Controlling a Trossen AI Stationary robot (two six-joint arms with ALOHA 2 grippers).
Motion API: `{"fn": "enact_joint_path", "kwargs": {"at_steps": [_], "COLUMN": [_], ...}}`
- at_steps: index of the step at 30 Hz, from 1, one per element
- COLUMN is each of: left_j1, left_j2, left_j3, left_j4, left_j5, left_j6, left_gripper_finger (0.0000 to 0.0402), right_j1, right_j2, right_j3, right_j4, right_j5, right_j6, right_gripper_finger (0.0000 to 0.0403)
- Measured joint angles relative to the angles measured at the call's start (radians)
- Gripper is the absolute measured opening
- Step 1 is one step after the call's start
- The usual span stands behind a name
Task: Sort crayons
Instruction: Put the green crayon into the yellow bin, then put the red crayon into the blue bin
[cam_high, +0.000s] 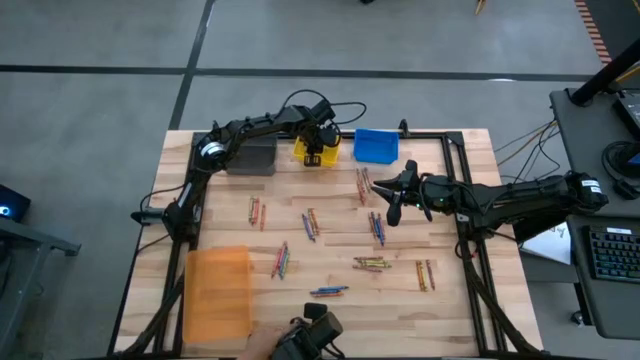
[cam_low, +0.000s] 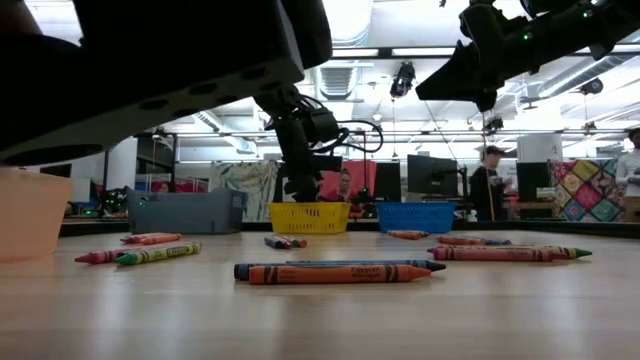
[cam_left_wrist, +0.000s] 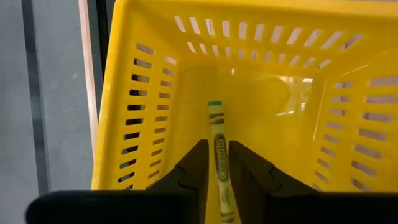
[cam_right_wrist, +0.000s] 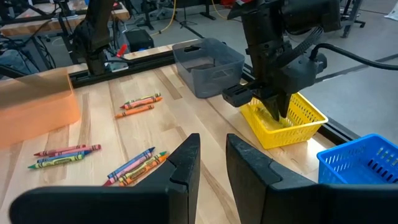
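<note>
My left gripper (cam_left_wrist: 217, 168) points steeply down into the yellow bin (cam_high: 316, 150) at the table's far edge. Its fingers stand slightly apart. A yellow-green crayon (cam_left_wrist: 219, 149) lies between them, along their length, its green tip toward the bin's floor. My right gripper (cam_right_wrist: 213, 155) hovers open and holds nothing above the table's right half (cam_high: 392, 208). Crayons (cam_high: 372, 263) lie flat on the wood in several small groups (cam_high: 310, 224). My left gripper has the yellow-green crayon's upper half between its two fingers, which run along the crayon and come from above, slanting down. A thin strip of bin shows beside the crayon, and I cannot tell whether the fingers touch it.
A grey bin (cam_high: 252, 157) stands left of the yellow one and a blue bin (cam_high: 376, 146) right of it. An orange bin (cam_high: 218, 293) sits near the front left. A camera mount (cam_high: 310, 338) stands at the near edge. People stand in the room behind (cam_low: 490, 180).
</note>
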Motion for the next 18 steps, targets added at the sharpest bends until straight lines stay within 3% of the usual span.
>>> {"fn": "enact_joint_path", "kwargs": {"at_steps": [9,18], "left_j1": [0.000,0.000], "left_j2": [-0.009,-0.070], "left_j3": [0.019,0.227], "left_j4": [-0.034,-0.183], "left_j5": [-0.010,0.015], "left_j6": [-0.013,-0.168], "left_gripper_finger": [0.0058,0.0053], "right_j1": [0.000,0.000], "right_j2": [0.000,0.000], "right_j3": [0.000,0.001], "right_j4": [0.000,-0.001], "right_j5": [0.000,0.000], "right_j6": [0.018,0.119], "right_gripper_finger": [0.0068,0.0068]}}
